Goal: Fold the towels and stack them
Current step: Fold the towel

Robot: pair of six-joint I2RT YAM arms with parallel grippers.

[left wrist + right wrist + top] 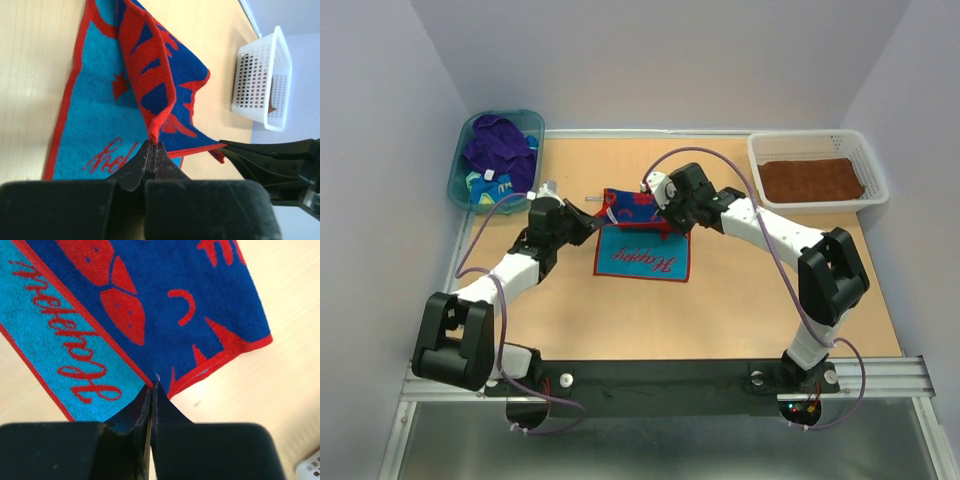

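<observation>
A red-edged towel (pixel 642 258) with a teal "Happy" panel and a blue-and-red patterned half lies mid-table, its far part lifted and folding over. In the left wrist view the towel (pixel 100 100) has a raised red fold, and my left gripper (pixel 153 144) is shut on that edge. It sits at the towel's far-left corner in the top view (pixel 601 218). My right gripper (pixel 154 385) is shut on the towel (pixel 165 285) at a corner, seen above at the far-right corner (pixel 660 216). A brown towel (pixel 812 180) lies flat in the basket. A purple towel (pixel 498 150) is heaped in the tub.
The teal plastic tub (pixel 457 170) stands at the back left, with a teal-and-yellow towel (pixel 480 186) under the purple one. The white mesh basket (pixel 817 140) stands at the back right, also seen in the left wrist view (pixel 260 75). White walls enclose the table.
</observation>
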